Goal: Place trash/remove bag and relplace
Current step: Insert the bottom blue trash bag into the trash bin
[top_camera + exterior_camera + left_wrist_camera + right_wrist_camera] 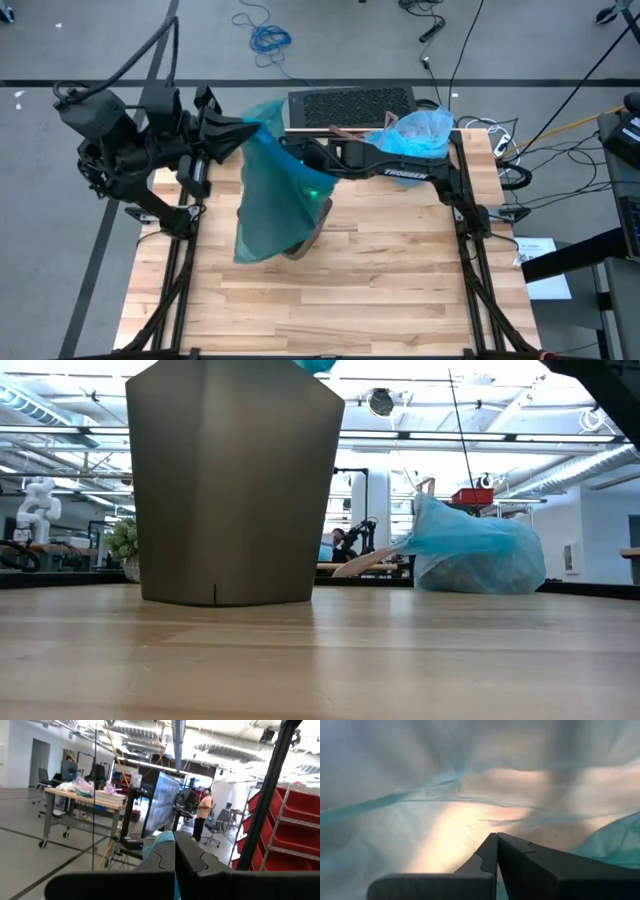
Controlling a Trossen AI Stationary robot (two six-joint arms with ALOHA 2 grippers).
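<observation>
High view: left claw (250,132) sits at about 10 o'clock from table centre, fingers pressed together on the top edge of a teal-green bag (275,190). That bag hangs down from the claw and drapes over the bin (305,240) near the middle of the table (400,290). Right arm reaches across from the 3 o'clock side; right claw (312,185) is buried inside the teal-green bag, green glow showing through the plastic.

Light blue bag (415,133) lies bunched and full at about 1 o'clock on the table's far edge, well apart from the bin, just beside the right arm's upper link. A dark mat (350,104) lies past the far edge at 12 o'clock.

Low view: grey-brown bin (235,480) stands upright on the table at 10 o'clock of the frame, a bit of teal plastic poking over its top. Light blue bag (470,550) sits on the table at 3 o'clock from the bin, apart from it, crinkly and rounded with a knotted top. Contents too blurred to tell.

Left wrist view: claw fingers (165,860) closed flat together with a strip of teal plastic (159,840) pinched between them; a person (202,815) stands in the room beyond.

Right wrist view: right claw fingers (492,852) are closed tip to tip, surrounded by teal film (420,780); cannot tell if film is caught between them.
</observation>
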